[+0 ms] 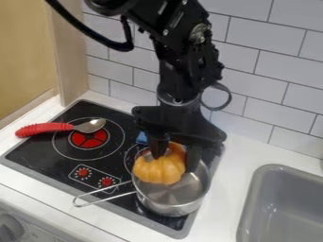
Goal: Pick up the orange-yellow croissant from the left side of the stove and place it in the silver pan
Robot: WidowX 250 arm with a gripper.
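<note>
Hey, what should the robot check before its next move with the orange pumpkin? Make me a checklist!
1. Pumpkin between the fingers of the pincer: ok.
2. Pumpkin at the mouth of the metal pot, not off beside it: ok.
3. Pumpkin clear of the pot's bottom: cannot tell.
4. Spoon away from the pot: ok.
5. Stove free of other things: not ok, the spoon lies on it.
6. What the blue thing behind the pumpkin is: cannot tell.
</note>
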